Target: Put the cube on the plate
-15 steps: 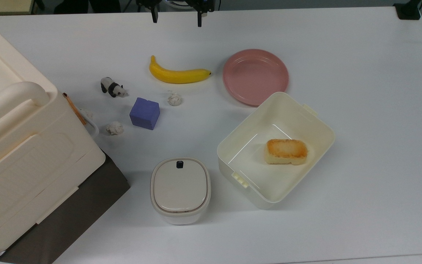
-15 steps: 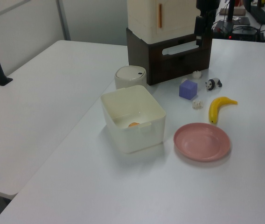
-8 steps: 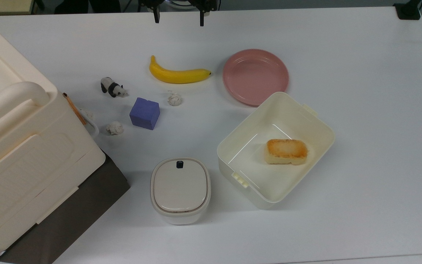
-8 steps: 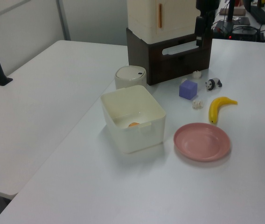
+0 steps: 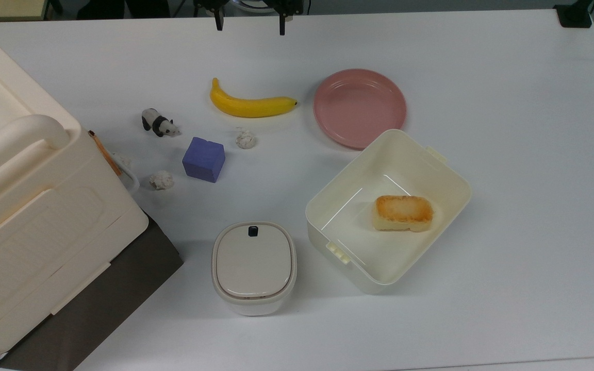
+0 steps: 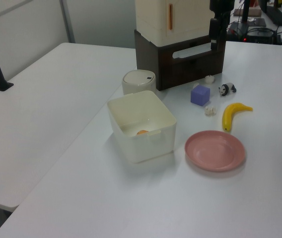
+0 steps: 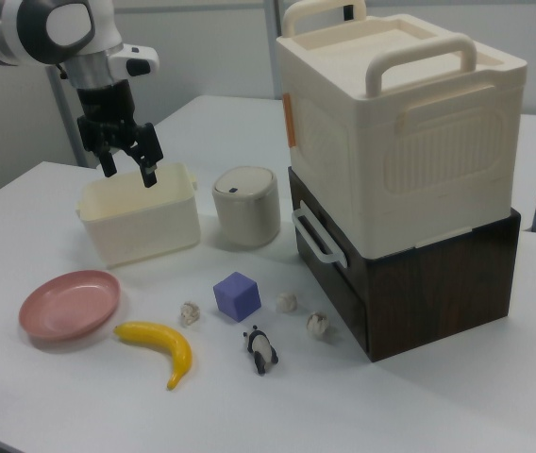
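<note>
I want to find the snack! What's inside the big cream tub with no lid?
Inside the cream tub lies one toasted yellow-brown bread block on the bottom. The rest of the floor is bare in the top view. In the right view the tub's wall hides the inside.

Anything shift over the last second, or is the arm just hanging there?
Almost nothing changed. In the top view the gripper stayed near the top edge, open and holding nothing. The cube, the plate, the banana and the container with the bread all lie where they were.
</note>
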Controlling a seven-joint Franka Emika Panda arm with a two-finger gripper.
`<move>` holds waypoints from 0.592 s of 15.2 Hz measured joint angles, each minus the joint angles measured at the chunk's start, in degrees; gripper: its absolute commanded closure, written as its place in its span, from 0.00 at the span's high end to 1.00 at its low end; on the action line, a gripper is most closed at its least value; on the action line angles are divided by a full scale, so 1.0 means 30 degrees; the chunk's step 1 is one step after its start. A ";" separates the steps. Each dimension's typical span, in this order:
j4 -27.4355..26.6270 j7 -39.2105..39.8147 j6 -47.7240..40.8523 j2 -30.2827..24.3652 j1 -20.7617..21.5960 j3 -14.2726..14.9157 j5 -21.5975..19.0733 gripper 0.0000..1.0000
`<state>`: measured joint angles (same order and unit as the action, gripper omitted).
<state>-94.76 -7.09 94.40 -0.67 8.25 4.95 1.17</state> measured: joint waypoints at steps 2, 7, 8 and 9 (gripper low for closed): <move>-0.0005 0.0000 -0.0674 -0.0007 0.0001 -0.0001 0.0241 1.00; -0.0006 0.0002 -0.1800 -0.0038 0.0000 0.0039 0.0512 1.00; -0.0006 0.0002 -0.1839 -0.0038 0.0000 0.0039 0.0512 1.00; -0.0006 0.0002 -0.1846 -0.0039 0.0000 0.0039 0.0512 1.00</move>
<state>-94.78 -7.08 88.86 -0.79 8.25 5.06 2.70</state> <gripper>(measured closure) 0.000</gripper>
